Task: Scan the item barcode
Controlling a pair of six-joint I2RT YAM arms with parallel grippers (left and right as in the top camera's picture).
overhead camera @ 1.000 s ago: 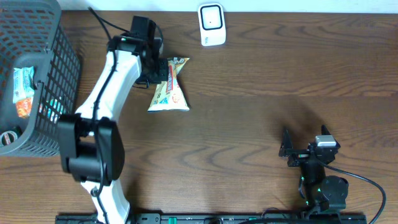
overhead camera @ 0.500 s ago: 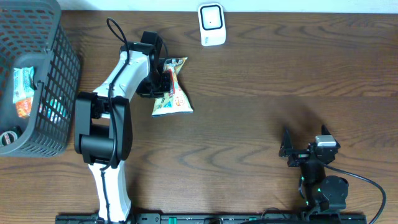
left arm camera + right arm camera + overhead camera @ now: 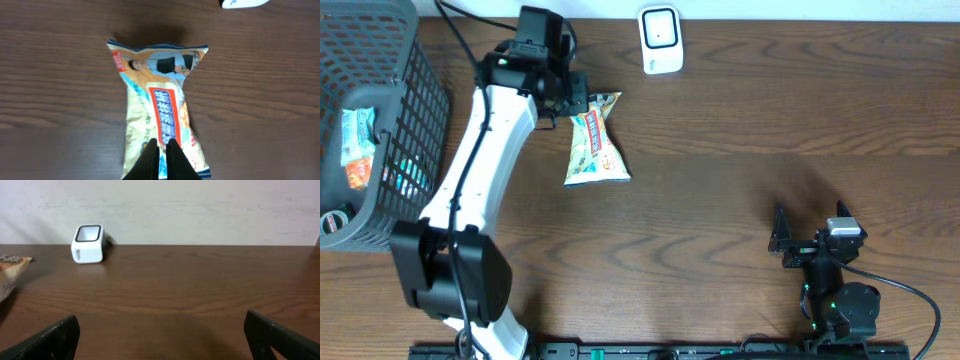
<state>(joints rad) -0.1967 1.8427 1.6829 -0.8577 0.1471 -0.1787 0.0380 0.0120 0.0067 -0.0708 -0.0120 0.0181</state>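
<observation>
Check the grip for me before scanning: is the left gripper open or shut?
The left gripper is shut: its fingers press together on nothing, well above the snack bag.

Yellow snack pkt [image 3: 595, 148] lies label-up, crinkled, near white scanner [image 3: 660, 38] w/ dark window, not touching.

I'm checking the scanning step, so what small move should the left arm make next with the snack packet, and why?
Probably open the gripper and lower it to the snack packet. The left gripper is shut and empty above the packet, which lies on the table short of the scanner.
</observation>
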